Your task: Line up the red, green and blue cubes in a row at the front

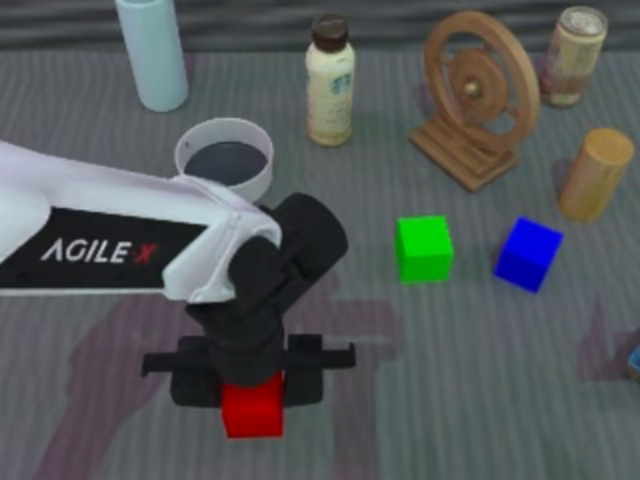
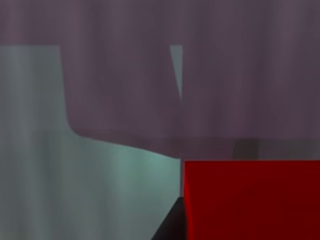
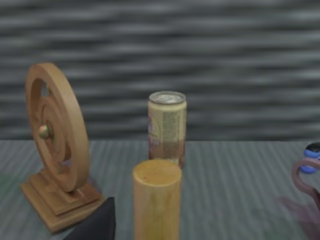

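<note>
Where the top view looks down on the grey tabletop (image 1: 480,400), the left arm reaches in from the left and its left gripper (image 1: 250,385) hangs over the near middle, the fingers closed against the sides of the red cube (image 1: 252,410), whose far part is hidden under the black wrist; the green cube (image 1: 424,248) sits right of centre and the blue cube (image 1: 528,254) just beyond it to the right, the two apart and clear of the arm; a white round bowl (image 1: 262,176) with a dark inside stands just far of the arm, partly covered by it; along the far edge stand a pale blue cylinder (image 1: 152,52), a cream bottle (image 1: 330,82), a wooden wheel on a stand (image 1: 478,95) and a can (image 1: 574,55), with a wooden cylinder (image 1: 596,174) at the right.

In the left wrist view the red cube (image 2: 252,200) fills one corner, cut off by the frame, with a dark finger (image 2: 170,225) touching its side.

In the right wrist view the wooden cylinder (image 3: 157,200) stands in front of the can (image 3: 167,127), the wooden wheel (image 3: 55,145) beside them; whether the right gripper's fingers are open cannot be told.
</note>
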You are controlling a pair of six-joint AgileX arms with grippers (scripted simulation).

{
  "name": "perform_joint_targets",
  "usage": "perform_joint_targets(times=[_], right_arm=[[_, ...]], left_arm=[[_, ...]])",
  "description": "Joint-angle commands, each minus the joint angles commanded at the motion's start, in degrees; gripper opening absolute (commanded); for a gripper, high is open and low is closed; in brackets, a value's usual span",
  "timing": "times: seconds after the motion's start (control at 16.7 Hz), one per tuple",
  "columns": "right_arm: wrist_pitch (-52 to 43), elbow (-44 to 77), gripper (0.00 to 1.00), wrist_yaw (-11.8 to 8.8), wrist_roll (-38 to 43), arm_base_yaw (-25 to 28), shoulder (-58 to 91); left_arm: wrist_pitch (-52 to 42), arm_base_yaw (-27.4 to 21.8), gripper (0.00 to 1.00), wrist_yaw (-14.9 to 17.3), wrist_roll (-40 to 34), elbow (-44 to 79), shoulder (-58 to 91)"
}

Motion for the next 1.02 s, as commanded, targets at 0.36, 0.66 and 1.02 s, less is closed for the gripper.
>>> perform_joint_targets(times=[0.36,0.66,1.02], right_arm=[[0.0,0.0,1.00,0.0,0.0,0.0,0.0],[0.0,0.0,1.00,0.0,0.0,0.0,0.0],[0.0,0.0,1.00,0.0,0.0,0.0,0.0]], left_arm=[[0.0,0.0,0.23,0.0,0.0,0.0,0.0],[0.0,0.0,0.60,0.0,0.0,0.0,0.0],[0.0,0.0,1.00,0.0,0.0,0.0,0.0]])
